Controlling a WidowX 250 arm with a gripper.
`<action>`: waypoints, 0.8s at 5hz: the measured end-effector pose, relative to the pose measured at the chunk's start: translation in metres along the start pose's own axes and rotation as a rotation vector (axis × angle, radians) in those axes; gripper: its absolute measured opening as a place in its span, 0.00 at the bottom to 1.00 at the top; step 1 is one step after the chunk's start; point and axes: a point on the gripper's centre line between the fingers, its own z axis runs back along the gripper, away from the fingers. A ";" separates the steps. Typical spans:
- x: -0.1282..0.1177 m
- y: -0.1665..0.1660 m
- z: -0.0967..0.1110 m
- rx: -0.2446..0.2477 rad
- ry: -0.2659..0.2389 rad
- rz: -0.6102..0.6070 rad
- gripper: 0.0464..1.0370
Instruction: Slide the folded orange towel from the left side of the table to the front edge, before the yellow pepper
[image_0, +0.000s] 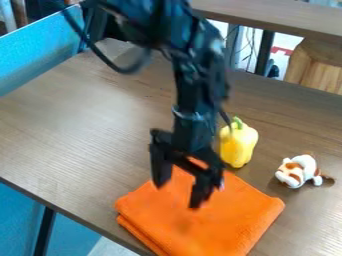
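Orange cloth (224, 220) lies folded beneath the spread end effector (177, 195).

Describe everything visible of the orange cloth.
The orange cloth looks like soft fabric, folded into a squarish pad, its stacked layers showing along the left side. It lies flat on the brown table, near the edge, with a yellow pepper close behind. The open gripper hangs over it, hiding part; contact is unclear.
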 end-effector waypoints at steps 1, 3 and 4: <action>0.008 0.013 0.026 -0.011 -0.055 -0.006 0.96; 0.057 0.032 0.044 0.012 -0.071 -0.044 0.96; 0.078 0.044 0.047 0.017 -0.081 -0.030 0.96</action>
